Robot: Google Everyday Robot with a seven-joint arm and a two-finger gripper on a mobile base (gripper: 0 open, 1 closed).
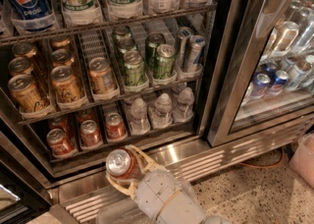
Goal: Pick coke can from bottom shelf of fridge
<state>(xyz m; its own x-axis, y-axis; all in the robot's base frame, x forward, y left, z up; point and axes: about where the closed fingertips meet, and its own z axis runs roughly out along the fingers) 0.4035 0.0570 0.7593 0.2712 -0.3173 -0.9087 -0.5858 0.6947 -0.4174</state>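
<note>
Red aluminium coke can (119, 161) sits clamped in my gripper (123, 165) before the stainless-steel fridge (182, 153); a slack squeeze would drop it.

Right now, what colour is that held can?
Red coke can, in end effector before fridge; camera view.

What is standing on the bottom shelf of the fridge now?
Red cans stand on the left of the bottom shelf, small clear bottles on the right. Farther back is hidden under the rack above. The pincer holds the coke can outside, before the fridge.
</note>
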